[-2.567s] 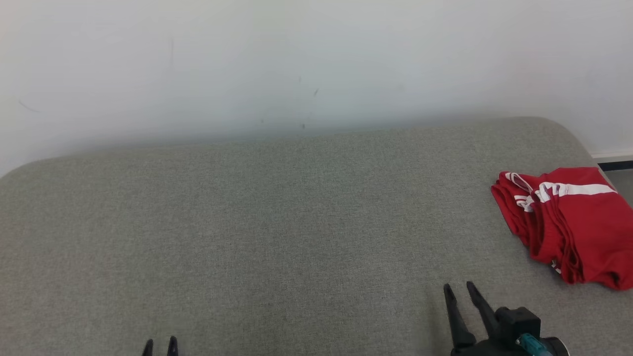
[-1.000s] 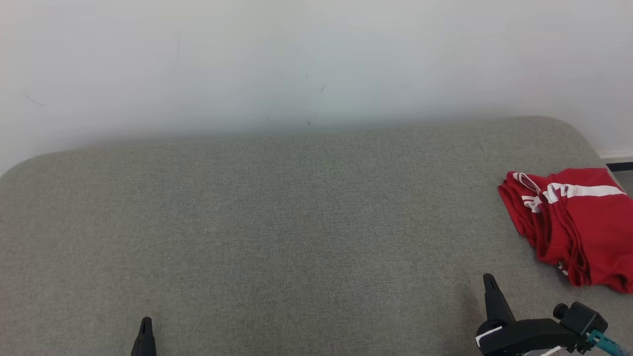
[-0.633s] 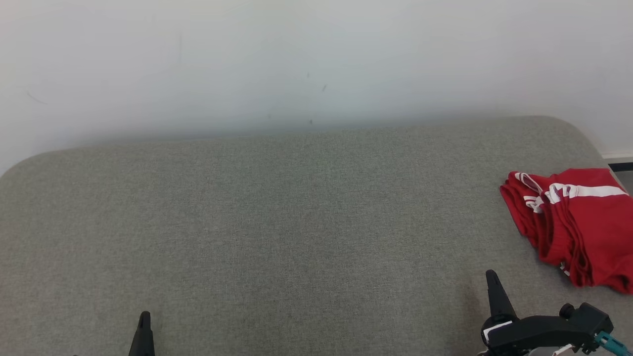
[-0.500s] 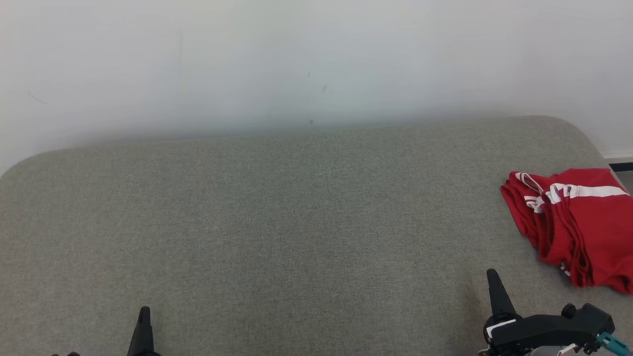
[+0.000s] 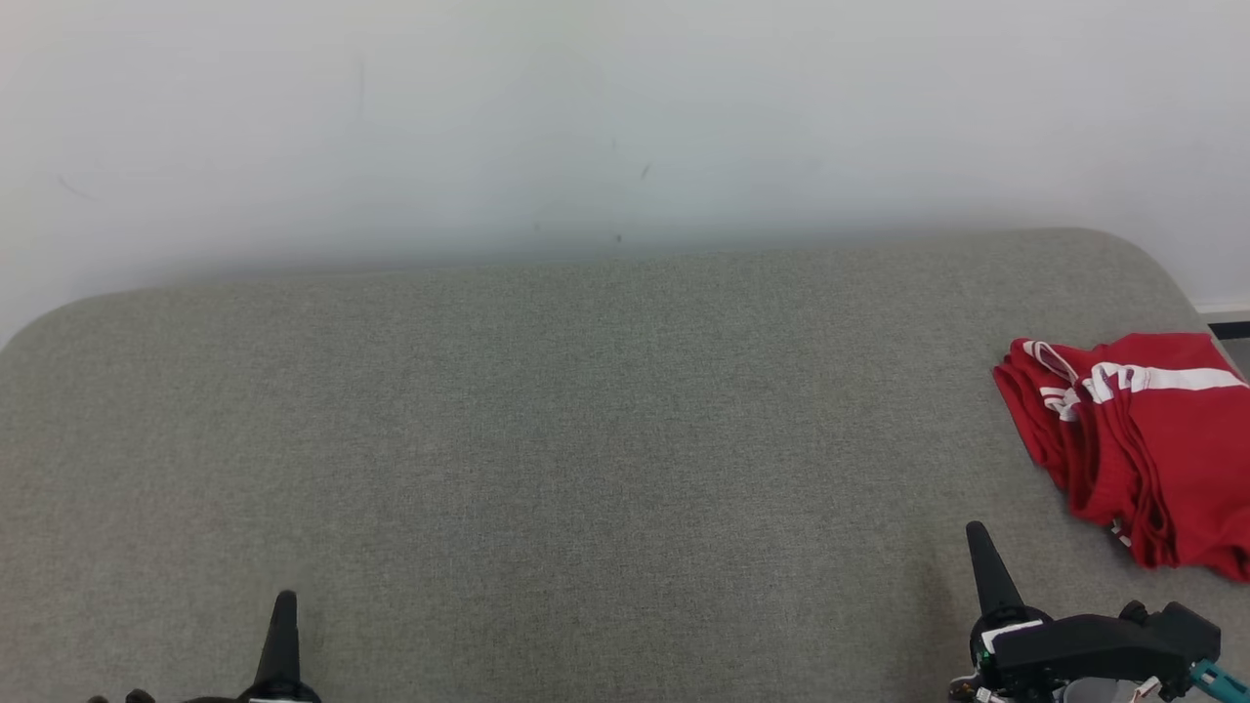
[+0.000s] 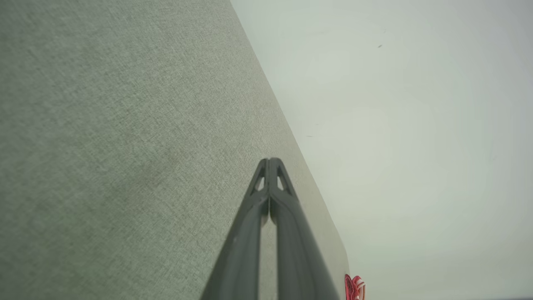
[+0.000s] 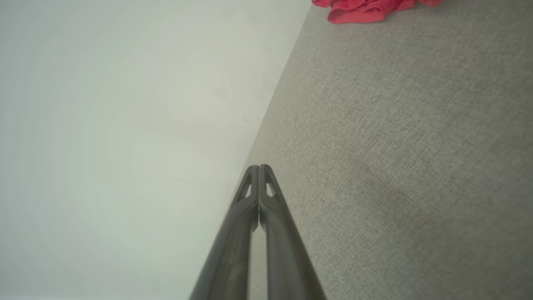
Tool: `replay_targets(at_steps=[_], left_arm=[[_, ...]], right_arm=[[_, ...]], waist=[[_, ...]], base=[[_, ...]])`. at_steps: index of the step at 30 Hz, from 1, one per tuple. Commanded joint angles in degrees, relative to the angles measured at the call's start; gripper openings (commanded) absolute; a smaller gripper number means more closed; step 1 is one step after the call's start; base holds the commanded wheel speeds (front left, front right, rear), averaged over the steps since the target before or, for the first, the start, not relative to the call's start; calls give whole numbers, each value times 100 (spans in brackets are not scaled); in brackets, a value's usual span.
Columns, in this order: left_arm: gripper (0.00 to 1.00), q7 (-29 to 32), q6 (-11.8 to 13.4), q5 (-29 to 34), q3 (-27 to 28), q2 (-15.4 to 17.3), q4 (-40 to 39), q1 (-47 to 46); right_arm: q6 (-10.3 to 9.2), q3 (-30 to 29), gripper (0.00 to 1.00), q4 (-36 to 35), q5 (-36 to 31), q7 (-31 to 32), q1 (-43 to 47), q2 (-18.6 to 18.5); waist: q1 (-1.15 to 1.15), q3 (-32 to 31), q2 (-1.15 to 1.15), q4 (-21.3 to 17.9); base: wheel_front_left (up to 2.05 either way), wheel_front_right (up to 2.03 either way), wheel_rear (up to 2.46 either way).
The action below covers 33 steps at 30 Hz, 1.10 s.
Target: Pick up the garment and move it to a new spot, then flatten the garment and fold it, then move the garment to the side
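Observation:
A red garment [image 5: 1143, 439] with white stripes lies folded in a small stack at the far right edge of the grey-green padded surface [image 5: 586, 439]. A corner of it shows in the right wrist view [image 7: 366, 9] and a sliver in the left wrist view [image 6: 354, 287]. My right gripper [image 5: 979, 542] stands at the lower right, shut and empty, a hand's breadth to the left of and nearer than the garment. At the lower left my left gripper [image 5: 284, 607] is shut and empty, far from the garment. Both wrist views show the fingertips [image 6: 270, 163] pressed together [image 7: 259, 168].
A white wall [image 5: 586, 117] rises straight behind the padded surface. The surface's rounded right corner and a dark skirting strip [image 5: 1216, 327] lie just behind the garment. The wide middle of the padding is bare.
Both grippers shut their open fingers and turned edge-on; the right one shifted rightward, the left one rose slightly. The view drifted a little. The garment has not moved.

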Motion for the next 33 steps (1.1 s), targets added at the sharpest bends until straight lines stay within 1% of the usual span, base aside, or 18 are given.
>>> replay_targets(at_steps=[1, 15, 33], left_arm=[[0, 30, -38, -173, 19, 32, -79, -136], [0, 232, -57, -963, 54, 36, -159, -218], [0, 434, -83, -1732, 89, 40, -244, -304]], right_arm=[[-8, -19, 0, -92, 175, 33, -77, -3], [-9, -82, 0, -235, 1002, 235, -80, -2], [-11, -144, 0, -373, 1838, 441, -81, -2]], waist=[[0, 2, 0, 3], [0, 20, 0, 35], [-1, 41, 0, 71]], base=[[0, 0, 0], [0, 0, 0], [0, 0, 0]])
